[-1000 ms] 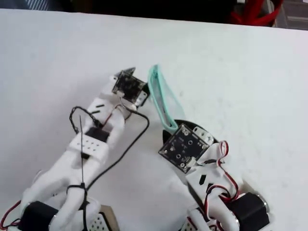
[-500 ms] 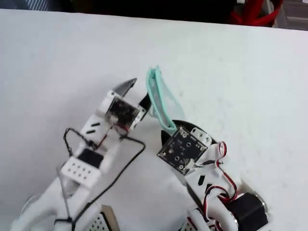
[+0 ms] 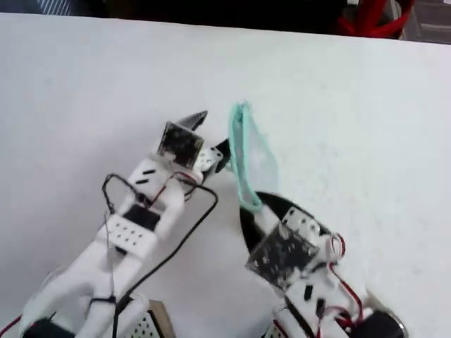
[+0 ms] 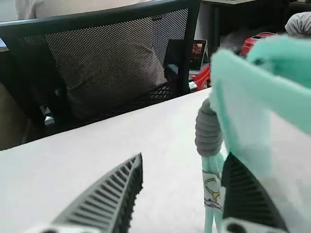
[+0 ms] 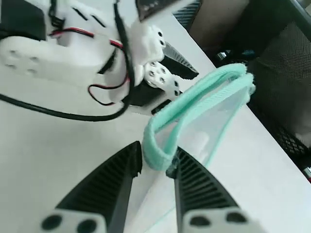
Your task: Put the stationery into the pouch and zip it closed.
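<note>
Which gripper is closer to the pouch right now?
Right. The right gripper is clamped on one end of the pouch; the left gripper is open beside its edge.

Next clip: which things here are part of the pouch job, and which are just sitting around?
Part of the job:
teal mesh pouch
its grey zip pull
right gripper, fingers closed on the pouch's rim
left gripper, fingers open beside the pouch

Just there:
black mesh chair behind the table
red object past the table's far edge
</note>
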